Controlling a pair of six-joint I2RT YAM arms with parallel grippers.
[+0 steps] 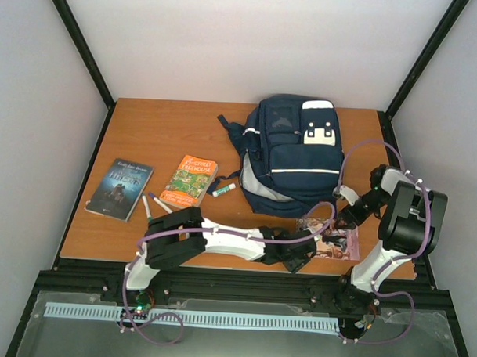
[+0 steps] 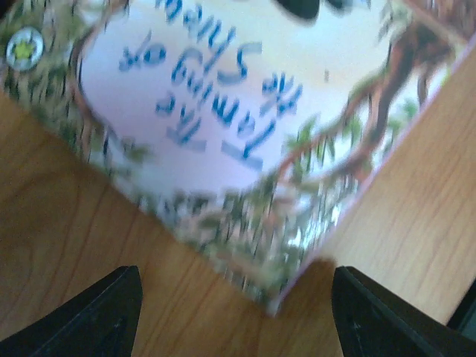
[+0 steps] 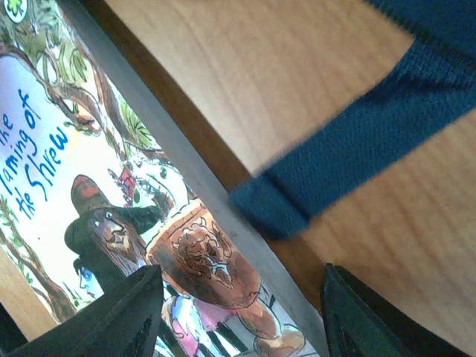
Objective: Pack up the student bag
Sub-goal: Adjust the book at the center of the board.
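Observation:
The student bag point(image 1: 290, 153), navy with white stripes, lies at the back right of the table point(image 1: 170, 129). In front of it lies a picture book, "The Taming of the Shrew" point(image 1: 330, 240). My left gripper point(image 1: 298, 259) is at the book's near left corner. In the left wrist view the book point(image 2: 223, 111) is blurred, and its corner points into the gap of the open left gripper point(image 2: 234, 297). My right gripper point(image 1: 345, 216) hovers over the book's far edge. It is open point(image 3: 242, 297) above the book point(image 3: 111, 186), with a navy strap point(image 3: 357, 141) of the bag just ahead.
A dark book point(image 1: 119, 188) and an orange book point(image 1: 189, 179) lie at the left. Two white markers point(image 1: 147, 207) rest near them. A small white and green tube point(image 1: 224, 190) sits beside the bag. Black frame posts and pale walls close in the table.

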